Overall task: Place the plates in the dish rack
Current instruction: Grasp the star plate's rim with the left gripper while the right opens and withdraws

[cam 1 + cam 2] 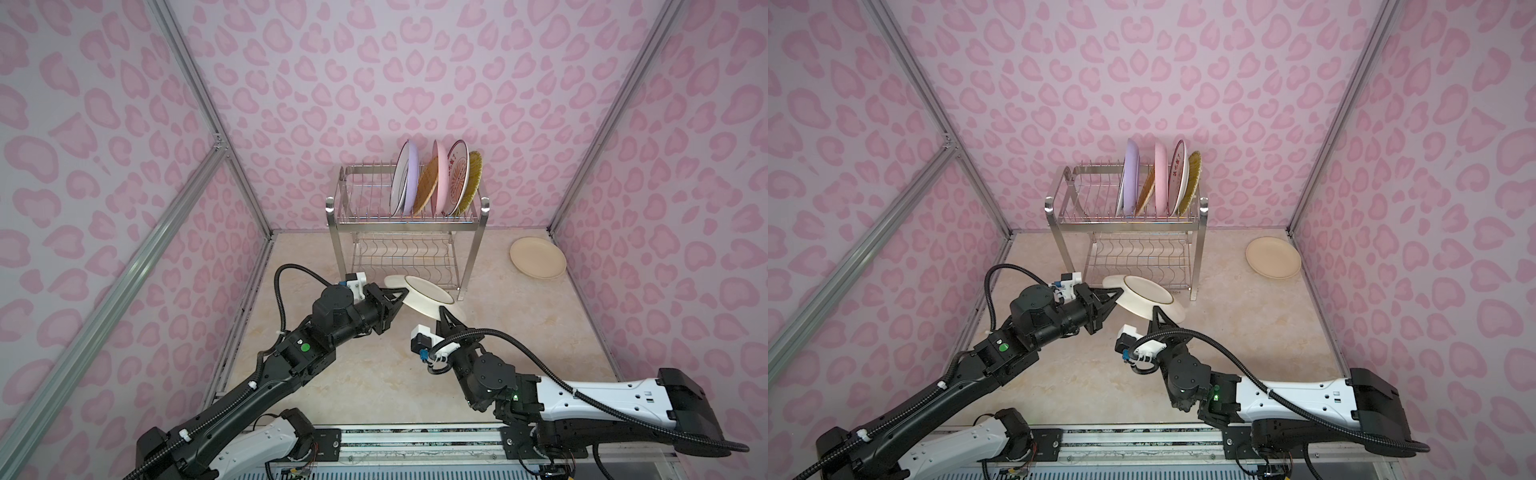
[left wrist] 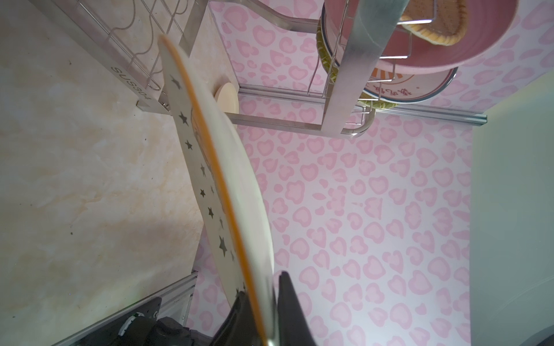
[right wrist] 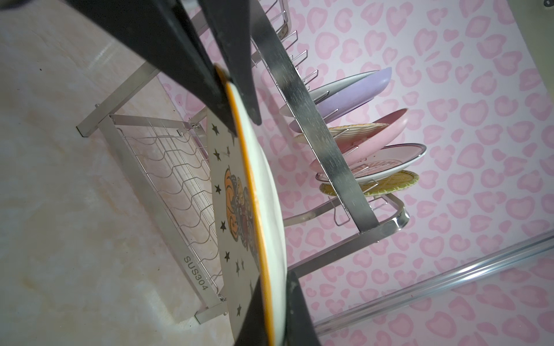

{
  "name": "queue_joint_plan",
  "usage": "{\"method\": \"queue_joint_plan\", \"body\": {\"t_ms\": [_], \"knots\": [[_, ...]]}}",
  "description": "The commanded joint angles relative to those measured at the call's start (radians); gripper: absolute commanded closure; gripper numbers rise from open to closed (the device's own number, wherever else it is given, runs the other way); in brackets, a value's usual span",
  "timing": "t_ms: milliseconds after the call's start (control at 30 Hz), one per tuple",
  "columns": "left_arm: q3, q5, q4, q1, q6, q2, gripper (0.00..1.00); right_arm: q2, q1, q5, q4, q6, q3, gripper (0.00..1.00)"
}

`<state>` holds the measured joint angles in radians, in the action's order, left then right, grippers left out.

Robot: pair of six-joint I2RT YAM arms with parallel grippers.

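Note:
A star-patterned plate [image 1: 424, 297] [image 1: 1148, 297] with an orange rim hangs tilted above the table, in front of the dish rack [image 1: 407, 226] [image 1: 1125, 224]. My left gripper [image 1: 401, 297] [image 2: 266, 299] is shut on its left rim. My right gripper [image 1: 444, 311] [image 3: 275, 299] is shut on its near rim. In the right wrist view the plate [image 3: 263, 185] shows edge-on, with the left fingers [image 3: 230, 75] clamped at its far end. Several plates stand in the upper tier, among them lilac [image 1: 411, 178], orange woven-look [image 1: 428, 185], pink [image 1: 439, 183], orange-radial white [image 1: 457, 178] and yellow striped [image 1: 473, 178].
A plain cream plate [image 1: 538, 257] [image 1: 1273, 257] lies flat on the marble table at the far right, close to the wall. The rack's left slots and its wavy lower shelf [image 1: 405, 257] hold nothing. Pink patterned walls close in three sides.

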<state>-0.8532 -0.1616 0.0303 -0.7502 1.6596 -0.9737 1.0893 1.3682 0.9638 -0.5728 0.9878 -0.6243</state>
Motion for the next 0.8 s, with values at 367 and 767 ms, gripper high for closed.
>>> {"method": "queue_joint_plan", "body": {"t_ms": [367,767], "knots": [[-0.01,0.13,-0.009,-0.001,-0.153,0.048,0.96,-0.115,0.066,0.011,0.097,-0.21,-0.004,0.23],[0.026,0.169,-0.054,-0.001,-0.376,0.172,0.96,-0.358,0.013,-0.151,0.685,-0.805,-0.098,0.01]]}}
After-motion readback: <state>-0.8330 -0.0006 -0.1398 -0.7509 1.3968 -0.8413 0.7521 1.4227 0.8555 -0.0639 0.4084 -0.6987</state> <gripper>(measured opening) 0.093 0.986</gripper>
